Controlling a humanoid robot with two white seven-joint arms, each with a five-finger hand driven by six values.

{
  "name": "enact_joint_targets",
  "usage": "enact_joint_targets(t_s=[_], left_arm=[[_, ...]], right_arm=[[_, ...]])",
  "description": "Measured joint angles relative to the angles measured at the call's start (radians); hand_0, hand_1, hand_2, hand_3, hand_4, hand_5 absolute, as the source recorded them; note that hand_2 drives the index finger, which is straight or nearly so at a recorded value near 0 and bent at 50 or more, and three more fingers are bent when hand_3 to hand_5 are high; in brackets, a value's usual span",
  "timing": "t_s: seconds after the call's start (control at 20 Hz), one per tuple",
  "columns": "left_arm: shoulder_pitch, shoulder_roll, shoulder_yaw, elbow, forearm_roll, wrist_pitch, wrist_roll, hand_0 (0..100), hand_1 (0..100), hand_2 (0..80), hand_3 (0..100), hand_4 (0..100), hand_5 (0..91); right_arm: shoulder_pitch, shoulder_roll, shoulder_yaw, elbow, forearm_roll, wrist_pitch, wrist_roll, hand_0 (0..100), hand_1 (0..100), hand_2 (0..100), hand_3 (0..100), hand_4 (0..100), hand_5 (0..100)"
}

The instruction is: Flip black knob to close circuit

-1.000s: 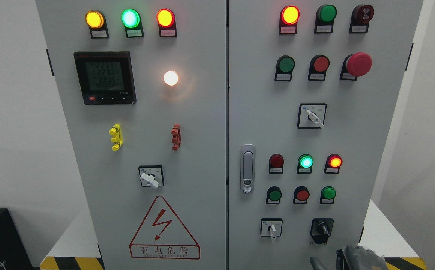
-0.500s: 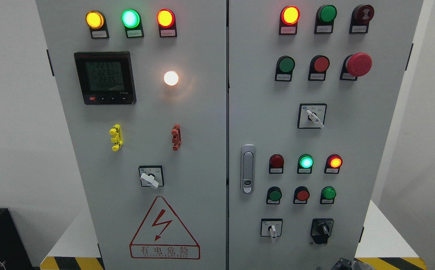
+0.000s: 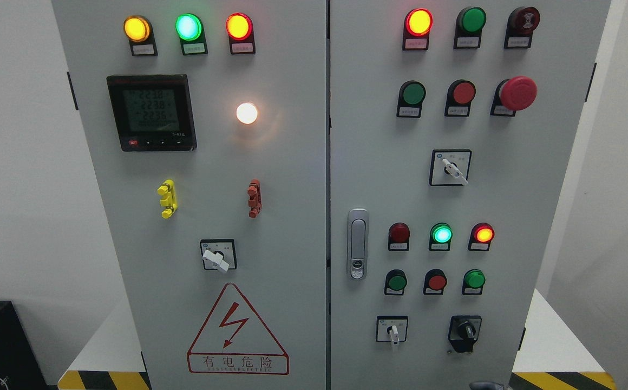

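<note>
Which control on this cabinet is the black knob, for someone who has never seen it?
Take the right-hand cabinet door, the one with the red mushroom button. Go down to its bottom row, which holds two rotary switches. The black knob is the right one, all black, while the white-handled switch sits left of it.

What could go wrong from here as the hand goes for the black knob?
1. The black knob sits low on the panel, and only a dark sliver shows at the bottom edge, so the grasp may start unseen.
2. A white-handled switch sits just left; a drifting reach could turn it instead.
</note>
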Motion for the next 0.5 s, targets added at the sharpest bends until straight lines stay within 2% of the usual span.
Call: enact_joint_targets(t_s=[0.1, 0.2, 0.3, 0.5], left_arm=[[0.0, 0.0, 0.0, 0.0, 0.0, 0.0, 0.0, 12, 56, 0.0, 0, 0, 0.0], [0.0, 0.0, 0.0, 0.0, 0.0, 0.0, 0.0, 12, 56, 0.0, 0, 0, 0.0], [0.0, 0.0, 0.0, 0.0, 0.0, 0.0, 0.0, 12, 56, 0.0, 0, 0, 0.0], [0.0, 0.0, 0.0, 0.0, 0.0, 0.0, 0.0, 12, 56, 0.0, 0, 0, 0.0]], right_arm=[[0.025, 0.012, -0.01, -0.006, -0.067, -0.021, 0.05, 0, 0, 0, 0, 0, 0], [0.046, 0.022, -0.018, -0.009, -0.114, -0.042, 0.075, 0, 0, 0, 0, 0, 0], [0.061, 0.031, -0.025, -0.011, -0.147, -0.051, 0.092, 0, 0, 0, 0, 0, 0], [0.078, 0.043, -0.036, -0.011, -0.186, -0.059, 0.101, 0, 0, 0, 0, 0, 0]])
